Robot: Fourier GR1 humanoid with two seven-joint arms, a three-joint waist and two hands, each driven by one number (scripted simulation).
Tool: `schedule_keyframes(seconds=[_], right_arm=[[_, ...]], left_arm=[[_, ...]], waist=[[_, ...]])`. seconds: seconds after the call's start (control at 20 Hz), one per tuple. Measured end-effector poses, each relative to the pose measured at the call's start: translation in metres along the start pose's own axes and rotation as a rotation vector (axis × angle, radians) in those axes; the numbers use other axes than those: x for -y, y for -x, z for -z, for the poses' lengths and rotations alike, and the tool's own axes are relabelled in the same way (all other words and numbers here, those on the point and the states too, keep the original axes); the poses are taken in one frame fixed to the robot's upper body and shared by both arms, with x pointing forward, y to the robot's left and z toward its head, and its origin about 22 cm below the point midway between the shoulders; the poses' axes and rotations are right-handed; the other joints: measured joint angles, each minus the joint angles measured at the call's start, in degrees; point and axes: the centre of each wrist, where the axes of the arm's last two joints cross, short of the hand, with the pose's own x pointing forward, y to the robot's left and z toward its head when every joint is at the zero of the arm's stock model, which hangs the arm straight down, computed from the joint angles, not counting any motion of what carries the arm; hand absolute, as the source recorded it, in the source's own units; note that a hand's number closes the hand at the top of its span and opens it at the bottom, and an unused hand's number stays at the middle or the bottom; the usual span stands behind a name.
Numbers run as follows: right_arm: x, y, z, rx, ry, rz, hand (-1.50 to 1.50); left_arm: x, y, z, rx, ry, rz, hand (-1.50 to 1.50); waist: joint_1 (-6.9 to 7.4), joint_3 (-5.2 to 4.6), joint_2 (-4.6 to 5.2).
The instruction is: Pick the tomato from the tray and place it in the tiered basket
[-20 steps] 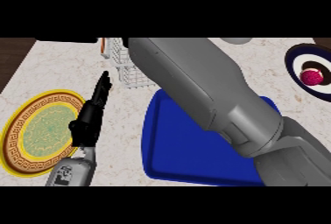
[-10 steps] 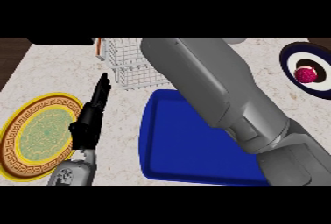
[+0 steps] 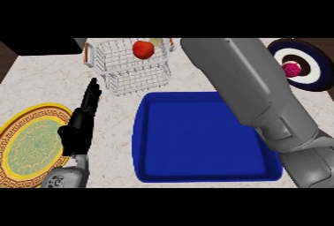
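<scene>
Head view: the tomato (image 3: 143, 49) lies in the upper level of the white wire tiered basket (image 3: 130, 79), which stands at the far side of the speckled worktop (image 3: 117, 119). The blue tray (image 3: 195, 141) sits nearer, in the middle, just in front of the basket.

The left hand (image 3: 81, 126) shows at the view's left, between the yellow patterned plate (image 3: 29, 148) and the tray. Its black fingers (image 3: 92, 90) are straight and point away toward the basket; it has hold of nothing. The basket is beyond and slightly to the right of its fingertips, the tomato farther on in the same direction. The tray lies just to the right of this hand, the yellow plate just to its left.

The right forearm (image 3: 254, 97) crosses the view's right side, over the tray's right edge, and runs up to the top edge beside the basket. The right hand itself does not show, so I cannot tell its state.

To the right of that forearm, a dark-rimmed plate (image 3: 316, 66) carries a pink item (image 3: 291, 69).
</scene>
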Motion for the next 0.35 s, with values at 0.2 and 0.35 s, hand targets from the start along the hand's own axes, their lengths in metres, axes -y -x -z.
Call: schedule_keyframes(seconds=[0.2,0.35], right_arm=[[0.015,0.031,0.006,-0.029,0.002,0.091,-1.50],[0.031,0.058,0.009,-0.046,0.007,0.139,-1.50]], left_arm=[[-0.011,0.004,-0.004,-0.020,-0.029,-0.001,0.00],[-0.018,0.010,-0.009,-0.035,-0.052,0.005,0.00]], waist=[[-1.92,0.08,-0.68],[-3.27,0.11,-1.11]])
